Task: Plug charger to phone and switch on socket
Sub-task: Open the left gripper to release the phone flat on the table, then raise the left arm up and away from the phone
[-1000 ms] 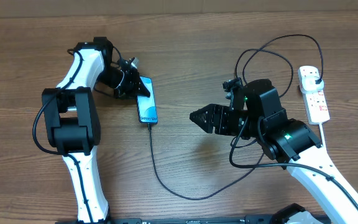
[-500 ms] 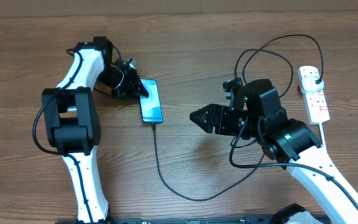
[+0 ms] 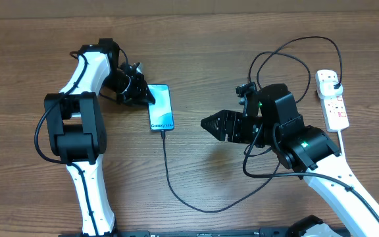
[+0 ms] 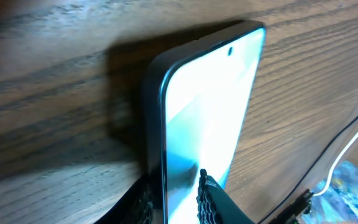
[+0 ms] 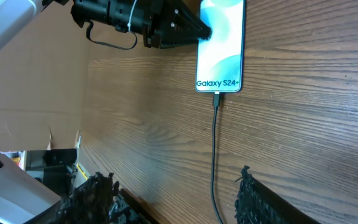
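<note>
The phone (image 3: 161, 107) lies on the table with its light-blue screen up. My left gripper (image 3: 142, 95) is slightly open at its upper left edge. The left wrist view shows the phone (image 4: 210, 106) between the jaws (image 4: 174, 190). The charger cable (image 3: 166, 171) is plugged into the phone's bottom end. It loops along the table front and up to a white plug (image 3: 332, 81) in the white socket strip (image 3: 334, 108). My right gripper (image 3: 209, 123) is open and empty, right of the phone. The right wrist view shows the phone (image 5: 220, 46), the cable (image 5: 214, 149) and open jaws (image 5: 173, 190).
The cable makes large loops (image 3: 288, 59) behind my right arm. The strip's thick white cord (image 3: 340, 141) runs down beside the right arm. The table's far edge lies along the top of the overhead view. The left arm's base (image 3: 126, 234) stands left of the phone.
The left gripper has slid the phone a little to the right, and the plugged cable followed it. The right arm has not moved.
</note>
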Controlling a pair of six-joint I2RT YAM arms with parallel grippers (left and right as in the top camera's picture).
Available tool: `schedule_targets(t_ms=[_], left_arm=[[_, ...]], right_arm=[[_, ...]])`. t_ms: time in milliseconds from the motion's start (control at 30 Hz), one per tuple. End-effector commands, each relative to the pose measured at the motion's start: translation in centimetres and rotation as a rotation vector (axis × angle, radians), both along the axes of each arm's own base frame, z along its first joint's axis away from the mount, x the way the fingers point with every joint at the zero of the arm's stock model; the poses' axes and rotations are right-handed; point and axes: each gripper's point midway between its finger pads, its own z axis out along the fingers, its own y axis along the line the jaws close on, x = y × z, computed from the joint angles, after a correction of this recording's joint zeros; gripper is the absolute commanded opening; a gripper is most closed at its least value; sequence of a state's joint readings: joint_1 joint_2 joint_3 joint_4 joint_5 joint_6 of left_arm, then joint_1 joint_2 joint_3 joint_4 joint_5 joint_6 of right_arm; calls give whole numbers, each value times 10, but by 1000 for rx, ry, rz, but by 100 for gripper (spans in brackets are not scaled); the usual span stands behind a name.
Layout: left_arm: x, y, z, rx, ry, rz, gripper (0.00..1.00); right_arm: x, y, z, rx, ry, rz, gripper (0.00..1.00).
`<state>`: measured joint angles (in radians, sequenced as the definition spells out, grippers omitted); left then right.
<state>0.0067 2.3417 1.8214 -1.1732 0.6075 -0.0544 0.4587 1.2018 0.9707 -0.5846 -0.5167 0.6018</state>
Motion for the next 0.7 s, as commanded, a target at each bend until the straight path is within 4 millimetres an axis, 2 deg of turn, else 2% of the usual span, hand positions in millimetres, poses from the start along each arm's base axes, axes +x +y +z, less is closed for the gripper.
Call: schedule_targets(t_ms=[0, 233, 400, 533, 667], left_arm=[[0, 2, 0, 18, 4, 8, 26], [0, 4, -2, 35, 3, 6, 25], [-1, 14, -7, 99, 4, -1, 17], [-1, 22, -11, 151, 7, 1, 5], [4, 27, -4, 157, -3, 21, 4]], right_arm=[[4, 0, 6, 0, -23, -4, 66], [4, 0, 6, -1, -21, -4, 66], [4, -1, 5, -2, -19, -4, 66], [3, -1, 4, -5, -13, -4, 66], [0, -2, 2, -13, 1, -4, 66]])
